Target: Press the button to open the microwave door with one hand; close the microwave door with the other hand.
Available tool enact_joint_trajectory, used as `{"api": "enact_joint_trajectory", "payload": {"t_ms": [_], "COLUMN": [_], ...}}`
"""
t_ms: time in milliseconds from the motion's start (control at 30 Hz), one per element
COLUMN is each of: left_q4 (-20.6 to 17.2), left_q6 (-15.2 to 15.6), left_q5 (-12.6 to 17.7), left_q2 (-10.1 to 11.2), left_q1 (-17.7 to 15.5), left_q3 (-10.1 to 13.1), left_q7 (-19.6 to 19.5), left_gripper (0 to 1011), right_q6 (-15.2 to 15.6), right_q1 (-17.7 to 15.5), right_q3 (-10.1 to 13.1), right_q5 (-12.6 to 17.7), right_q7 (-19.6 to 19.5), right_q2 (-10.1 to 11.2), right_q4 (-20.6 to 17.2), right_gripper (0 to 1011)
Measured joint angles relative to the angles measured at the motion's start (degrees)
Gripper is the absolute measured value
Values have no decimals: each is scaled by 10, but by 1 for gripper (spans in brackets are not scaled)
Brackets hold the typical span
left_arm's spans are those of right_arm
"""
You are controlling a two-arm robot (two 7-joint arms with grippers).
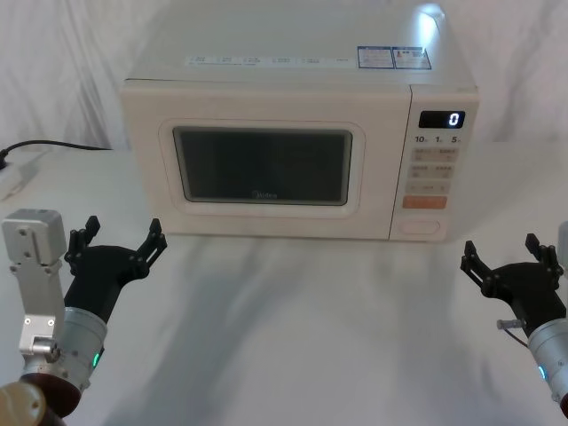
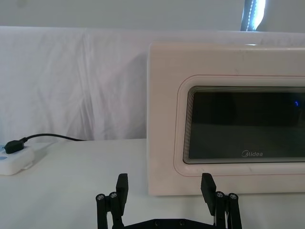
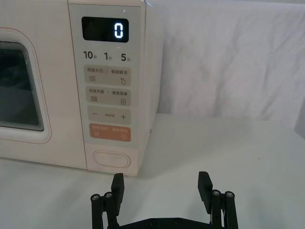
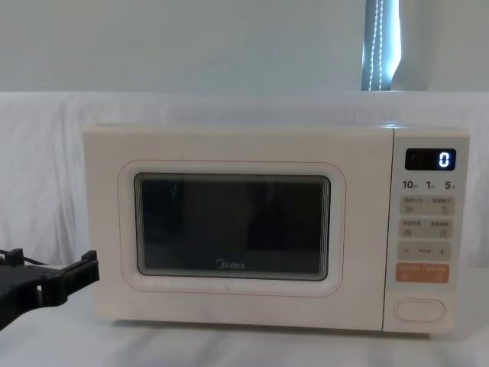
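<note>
Microwave (image 1: 293, 133) square on the counter (image 1: 293, 337), microwave door (image 1: 262, 164) shut flush, button (image 1: 421, 227) untouched at the panel's foot. Left claw (image 1: 120, 235) and right claw (image 1: 501, 257) wide open, empty, low before each front corner.

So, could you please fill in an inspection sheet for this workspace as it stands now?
Surface: plain white table top, smooth.
Job's things: microwave upright, display reads 0; microwave door shut; button at the panel's bottom, untouched.
Clutter: nothing seen.
Grippers: left gripper low, before the door's left edge, jaws open; right gripper low, right of the panel, jaws open; both apart from the microwave.
Cables: black cable plugged into a white power strip at far left.
Surroundings: white drape behind.
</note>
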Motion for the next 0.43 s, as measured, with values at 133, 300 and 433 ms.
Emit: {"api": "enact_joint_trajectory", "payload": {"t_ms": [133, 300, 433], "left_q4": [0, 0, -1], "left_q6": [0, 0, 0], "left_q5": [0, 0, 0], "left_q2": [0, 0, 0], "left_q1": [0, 0, 0], "left_q3": [0, 0, 0], "left_q7": [0, 0, 0], "left_gripper": [1001, 1001, 1001], "right_q6": [0, 0, 0], "right_q1": [0, 0, 0], "right_q3": [0, 0, 0], "right_q5": [0, 0, 0], "right_q7": [0, 0, 0], "right_q2": [0, 0, 0], "right_q4": [0, 0, 0], "right_gripper": [1002, 1002, 1002]}}
